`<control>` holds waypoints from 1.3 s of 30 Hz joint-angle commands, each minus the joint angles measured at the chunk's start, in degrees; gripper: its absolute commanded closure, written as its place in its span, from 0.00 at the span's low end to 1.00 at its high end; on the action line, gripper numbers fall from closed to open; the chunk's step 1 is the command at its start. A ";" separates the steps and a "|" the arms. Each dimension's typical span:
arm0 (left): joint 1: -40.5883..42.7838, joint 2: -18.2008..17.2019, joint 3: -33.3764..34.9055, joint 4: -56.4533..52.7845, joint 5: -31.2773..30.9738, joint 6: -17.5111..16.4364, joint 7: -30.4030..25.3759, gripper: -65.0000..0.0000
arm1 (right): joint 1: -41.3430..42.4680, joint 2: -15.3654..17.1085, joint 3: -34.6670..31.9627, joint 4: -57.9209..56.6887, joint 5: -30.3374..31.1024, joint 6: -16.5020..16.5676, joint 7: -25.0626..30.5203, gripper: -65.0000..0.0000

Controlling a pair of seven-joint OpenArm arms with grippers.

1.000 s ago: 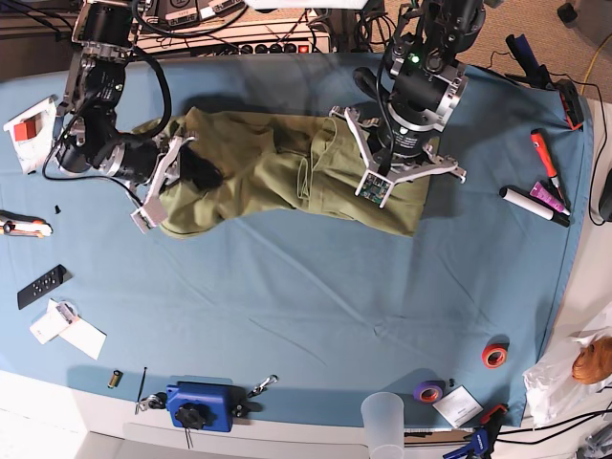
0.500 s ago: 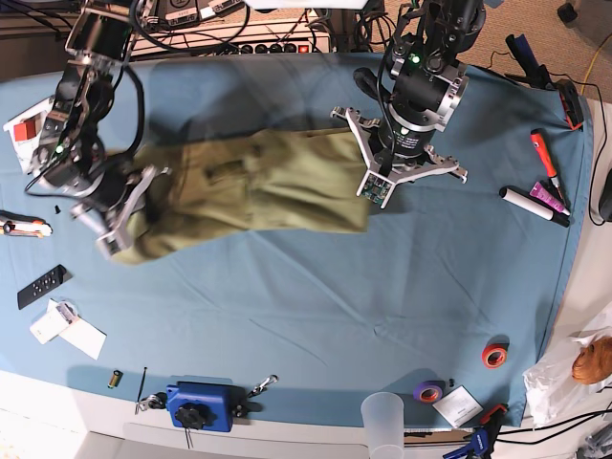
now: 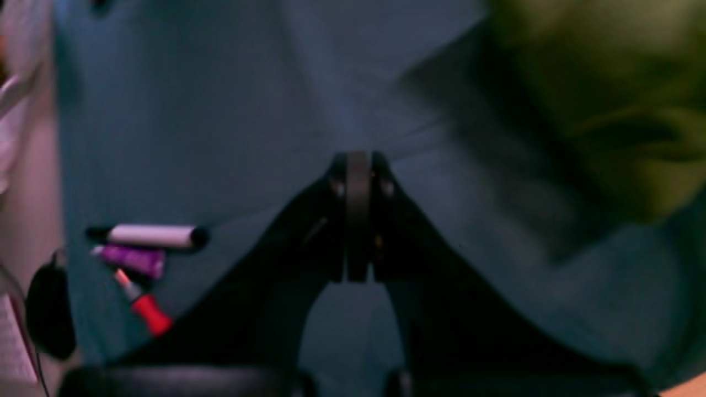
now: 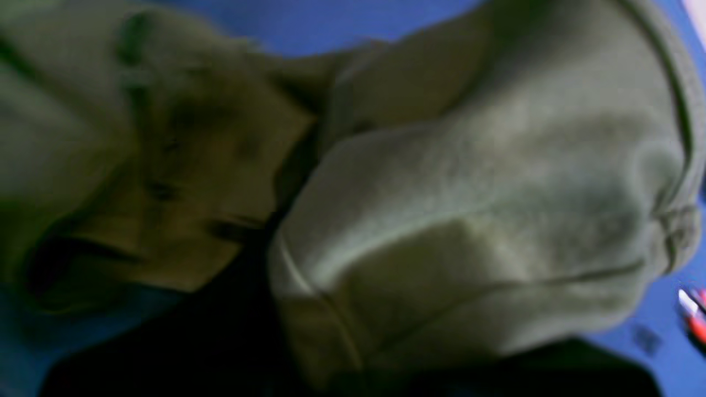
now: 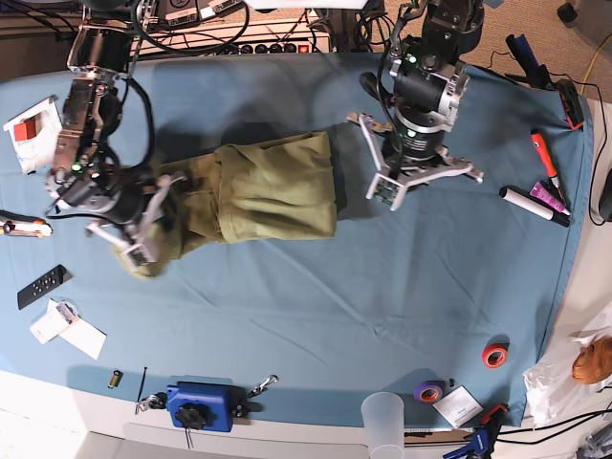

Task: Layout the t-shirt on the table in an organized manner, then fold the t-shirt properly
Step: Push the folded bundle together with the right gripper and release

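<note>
Base view: right gripper [image 5: 134, 234] jaws buried in bunched t-shirt [image 5: 258, 186], gripping it; left gripper [image 5: 421, 177] jaws closed, empty, over bench [image 5: 316, 296].

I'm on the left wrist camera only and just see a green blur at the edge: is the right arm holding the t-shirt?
Observer: Yes, the right gripper has one end of the t-shirt bunched in its grip, the end away from your arm.
Operator: Is the shirt laid flat?
Observer: No, it lies crumpled and doubled over on the table.
Operator: Is my gripper touching it?
Observer: No, the left gripper is beside the shirt's edge, with bare table between them.
</note>
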 commanded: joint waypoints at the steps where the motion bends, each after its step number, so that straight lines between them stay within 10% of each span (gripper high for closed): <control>1: -0.39 0.15 -1.16 1.07 1.09 1.16 -0.55 1.00 | 1.14 0.81 -0.70 1.20 3.13 -0.04 0.83 1.00; 5: -0.09 0.15 -7.67 1.07 -0.07 1.38 -0.11 1.00 | 1.14 0.72 -2.08 5.11 15.72 0.00 -2.75 1.00; 11: 0.22 0.09 -18.14 1.07 -9.40 -0.94 -0.39 1.00 | 0.63 0.46 -2.12 12.79 17.75 0.20 -4.04 1.00; 20: 0.22 -0.79 -21.49 1.07 -18.27 -2.10 -0.94 1.00 | -0.11 -6.12 -7.23 12.72 9.42 0.96 -1.44 1.00; 27: 0.22 -0.83 -21.49 1.07 -17.22 -2.08 -0.94 1.00 | -0.11 -6.36 -16.92 12.72 -3.67 -4.35 3.06 1.00; 30: 0.22 -0.83 -21.49 1.07 -16.28 -2.08 -0.94 1.00 | -0.11 -6.36 -19.02 12.72 -3.96 -4.13 2.84 0.98; 34: 0.24 -0.83 -21.49 1.07 -16.28 -2.08 -0.94 1.00 | -0.11 -6.38 -20.06 12.74 -3.72 -4.13 3.98 0.71; 39: 0.24 -0.81 -21.49 1.07 -15.61 -2.05 -0.48 1.00 | 0.04 -6.38 -20.04 12.74 4.79 -4.31 4.09 0.69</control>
